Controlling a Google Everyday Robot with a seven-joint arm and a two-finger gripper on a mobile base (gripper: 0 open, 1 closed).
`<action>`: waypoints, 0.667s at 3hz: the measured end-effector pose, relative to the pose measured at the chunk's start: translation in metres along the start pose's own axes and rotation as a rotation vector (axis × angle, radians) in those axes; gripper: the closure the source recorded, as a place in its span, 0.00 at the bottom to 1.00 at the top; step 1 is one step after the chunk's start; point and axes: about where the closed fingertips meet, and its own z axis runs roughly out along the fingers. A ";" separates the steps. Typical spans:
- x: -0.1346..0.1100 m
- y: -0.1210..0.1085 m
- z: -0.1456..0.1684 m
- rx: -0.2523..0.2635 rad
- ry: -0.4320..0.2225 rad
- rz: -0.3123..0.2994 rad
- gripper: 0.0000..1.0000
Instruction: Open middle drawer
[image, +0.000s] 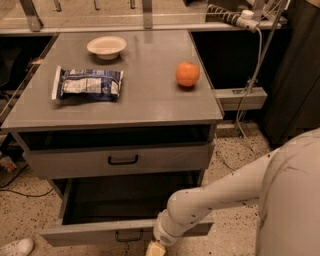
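Note:
The middle drawer (95, 233) is a grey metal drawer with a small black bar handle (129, 235). It stands pulled well out at the bottom of the camera view, and its dark inside (120, 197) shows. My gripper (155, 248) is at the bottom edge, at the drawer's front just right of the handle, and is mostly cut off by the frame. My white arm (215, 195) reaches to it from the lower right.
The upper drawer (120, 160) is shut above it. On the cabinet top (150, 100) lie a white bowl (106, 46), a blue-and-white chip bag (87, 83) and an orange (187, 74). A cable (250, 75) hangs at right. A white shoe (15, 247) is at lower left.

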 end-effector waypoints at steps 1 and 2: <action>-0.005 -0.007 0.015 -0.032 0.053 -0.041 0.00; 0.004 0.006 0.021 -0.088 0.116 -0.088 0.00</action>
